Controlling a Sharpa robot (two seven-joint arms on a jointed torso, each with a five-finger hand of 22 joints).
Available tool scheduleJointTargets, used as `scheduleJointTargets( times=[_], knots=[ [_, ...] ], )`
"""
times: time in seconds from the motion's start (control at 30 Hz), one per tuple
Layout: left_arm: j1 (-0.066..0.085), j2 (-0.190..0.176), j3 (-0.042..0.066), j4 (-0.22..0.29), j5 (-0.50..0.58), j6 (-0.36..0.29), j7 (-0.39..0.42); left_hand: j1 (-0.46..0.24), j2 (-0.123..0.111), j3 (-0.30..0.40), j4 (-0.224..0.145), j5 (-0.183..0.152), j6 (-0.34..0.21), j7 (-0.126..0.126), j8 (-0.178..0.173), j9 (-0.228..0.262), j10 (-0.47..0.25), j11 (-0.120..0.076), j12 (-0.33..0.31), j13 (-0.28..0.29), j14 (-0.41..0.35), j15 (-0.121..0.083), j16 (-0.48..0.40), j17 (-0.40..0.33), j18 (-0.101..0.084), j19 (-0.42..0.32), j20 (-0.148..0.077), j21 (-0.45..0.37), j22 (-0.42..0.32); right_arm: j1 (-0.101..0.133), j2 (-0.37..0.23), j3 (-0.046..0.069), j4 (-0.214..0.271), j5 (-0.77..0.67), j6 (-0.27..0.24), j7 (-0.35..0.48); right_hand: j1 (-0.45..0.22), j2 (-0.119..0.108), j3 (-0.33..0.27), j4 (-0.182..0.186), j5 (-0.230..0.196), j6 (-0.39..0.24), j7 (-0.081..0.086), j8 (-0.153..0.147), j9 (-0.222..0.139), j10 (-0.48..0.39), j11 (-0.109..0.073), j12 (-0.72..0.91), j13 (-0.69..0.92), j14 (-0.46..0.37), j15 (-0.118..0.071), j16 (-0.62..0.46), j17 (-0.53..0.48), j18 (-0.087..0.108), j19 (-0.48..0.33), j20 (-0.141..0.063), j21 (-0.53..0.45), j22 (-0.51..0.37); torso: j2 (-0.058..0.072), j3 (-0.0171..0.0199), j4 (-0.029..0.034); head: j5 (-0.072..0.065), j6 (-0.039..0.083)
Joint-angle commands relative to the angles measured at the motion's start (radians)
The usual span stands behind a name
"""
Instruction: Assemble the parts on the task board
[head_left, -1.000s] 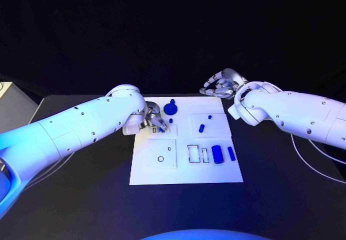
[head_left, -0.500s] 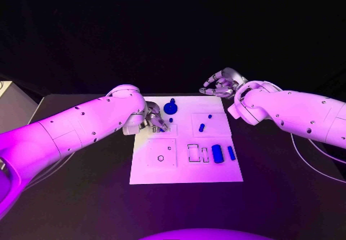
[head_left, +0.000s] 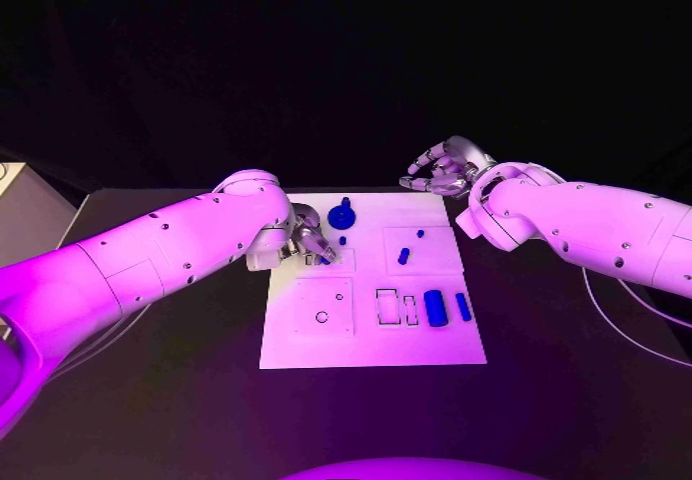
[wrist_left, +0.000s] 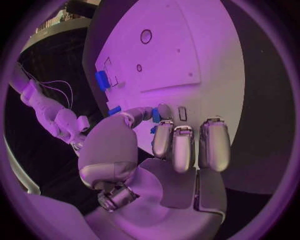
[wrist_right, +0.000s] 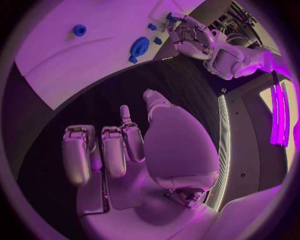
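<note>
A white task board (head_left: 372, 345) lies in the middle of a black desk (head_left: 173, 400). Toward its near right edge, two blue parts (head_left: 436, 308) lie side by side. Farther back, the left hand (head_left: 312, 243) rests over the board's left side, pinching a small blue part (wrist_left: 155, 115) between thumb and finger. Just beyond it stands a round blue part (head_left: 342, 215). Past the board's far right corner, the right hand (head_left: 440, 168) hovers with fingers curled, holding nothing.
</note>
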Motion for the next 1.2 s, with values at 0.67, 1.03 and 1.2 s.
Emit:
scheduleJointTargets(
  times=[0.67, 1.03, 1.2],
  knots=[
    [-0.018, 0.012, -0.011, -0.017, 0.015, 0.045, -0.017, 0.0, 0.001, -0.095, 0.041, -0.137, 0.005, -0.007, -0.022, 0.012, -0.004, 0.003, -0.005, 0.0, 0.099, -0.001, -0.006, 0.241, -0.016, -0.002, -0.003, -0.008, -0.001, 0.0, -0.002, 0.0, 0.005, -0.008, 0.011, 0.002, -0.01, -0.002, -0.006, -0.002, 0.006, -0.008, 0.0, 0.004, 0.001, 0.002, -0.002, -0.001, 0.145, 0.079, 0.002, -0.001, 0.154, -0.004, 0.081, 0.003, 0.001, 0.204, 0.0, -0.0008, 0.0, -0.002, -0.002],
    [-0.018, 0.013, -0.011, -0.02, 0.01, 0.032, -0.016, -0.004, -0.003, -0.111, 0.061, -0.154, 0.007, -0.006, -0.025, 0.013, -0.008, 0.004, -0.011, -0.006, 0.098, -0.001, -0.008, 0.238, -0.016, -0.003, -0.003, -0.01, -0.004, 0.0, -0.002, 0.0, 0.006, -0.01, 0.014, 0.0, -0.01, -0.002, -0.005, -0.002, 0.005, -0.009, 0.0, 0.005, 0.002, 0.003, -0.002, -0.001, 0.145, 0.079, 0.002, -0.002, 0.153, -0.004, 0.081, 0.002, 0.0, 0.204, 0.0, -0.0005, 0.0001, -0.003, -0.001],
    [-0.018, 0.012, -0.011, -0.021, 0.009, 0.031, -0.016, -0.005, -0.003, -0.112, 0.062, -0.155, 0.007, -0.006, -0.025, 0.013, -0.007, 0.004, -0.01, -0.006, 0.098, -0.001, -0.008, 0.238, -0.016, -0.003, -0.003, -0.01, -0.003, 0.0, -0.002, 0.0, 0.006, -0.01, 0.015, 0.0, -0.01, -0.002, -0.005, -0.002, 0.005, -0.009, 0.0, 0.005, 0.002, 0.003, -0.002, -0.001, 0.145, 0.079, 0.002, -0.002, 0.153, -0.004, 0.081, 0.002, 0.0, 0.204, 0.0, -0.0002, 0.0003, -0.002, -0.001]
  ],
)
